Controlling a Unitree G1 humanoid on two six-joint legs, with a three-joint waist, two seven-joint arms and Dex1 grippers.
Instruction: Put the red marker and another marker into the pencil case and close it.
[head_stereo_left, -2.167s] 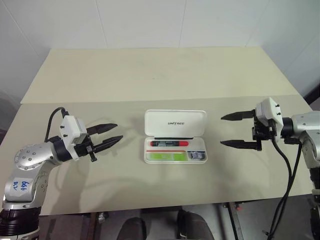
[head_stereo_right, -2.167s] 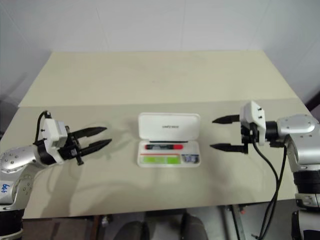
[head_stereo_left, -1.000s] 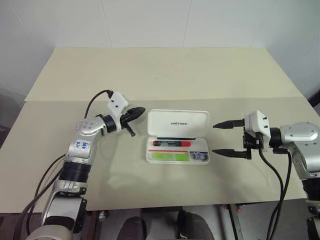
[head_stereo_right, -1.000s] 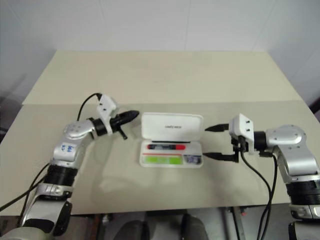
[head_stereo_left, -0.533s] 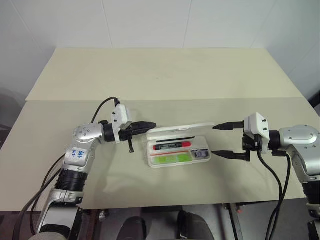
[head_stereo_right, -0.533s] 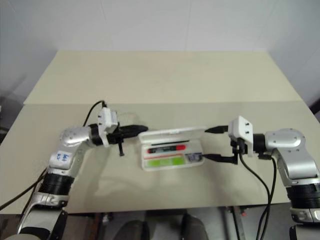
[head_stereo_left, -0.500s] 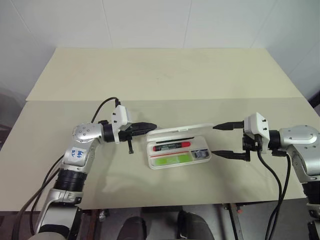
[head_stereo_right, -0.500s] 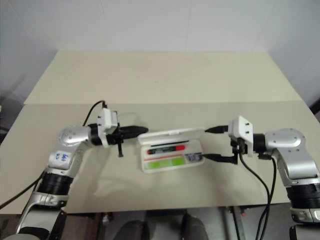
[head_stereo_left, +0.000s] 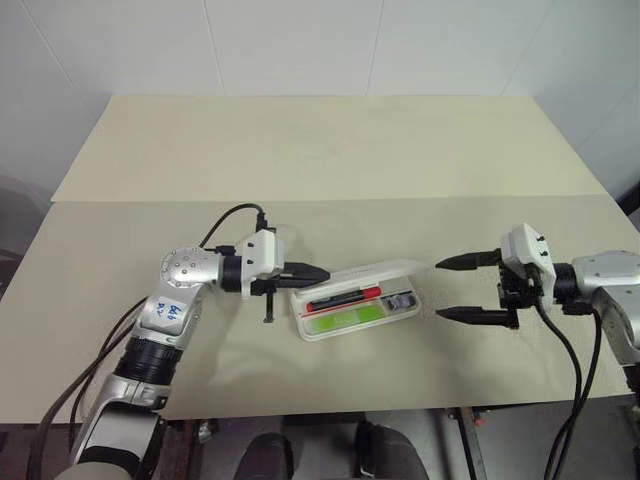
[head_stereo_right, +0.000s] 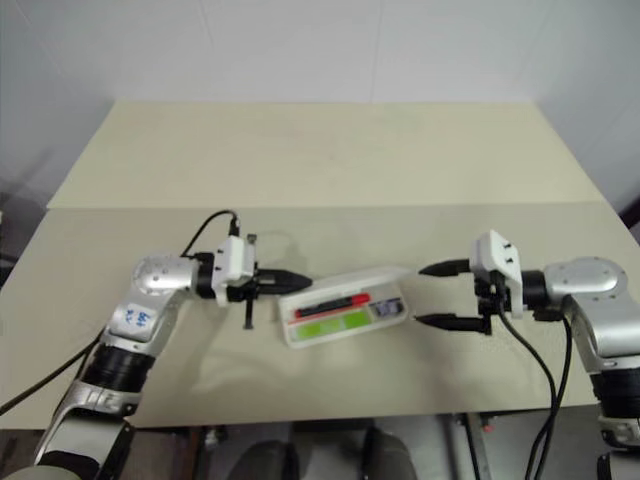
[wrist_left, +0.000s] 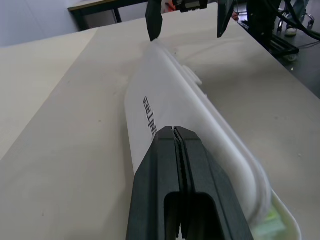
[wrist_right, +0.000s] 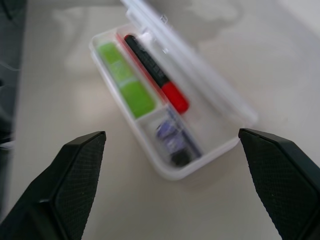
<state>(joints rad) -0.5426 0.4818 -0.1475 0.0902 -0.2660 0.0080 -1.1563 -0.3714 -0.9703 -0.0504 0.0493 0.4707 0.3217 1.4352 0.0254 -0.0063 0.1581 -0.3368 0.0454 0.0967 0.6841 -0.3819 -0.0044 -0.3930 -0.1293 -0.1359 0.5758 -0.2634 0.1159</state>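
Our left hand (head_stereo_left: 318, 272) has its two black fingers pressed together, nothing between them, the tips resting on the lid of the pencil case (head_stereo_left: 362, 298) at its left end. The arm reaches across nearly level, pointing toward our right. The lid hangs low over the tray, half closed, with a gap still showing along the near side.

Inside we see the red marker (wrist_right: 155, 73) lying along the hinge side and the lime-green marker (wrist_right: 125, 80) beside it (a small dark item sits in the end compartment). The case lies on the surface (head_stereo_left: 300, 170) between our arms.

Our right hand (head_stereo_left: 462, 289) hovers just beside the case's right end, fingers wide apart, holding nothing, angled slightly down toward our left.

The risk, as we judge it: pushing on one end only may slide or swivel the light case rather than latch it, since the right hand does not brace it. The closed fingertips could also skid off the smooth lid.
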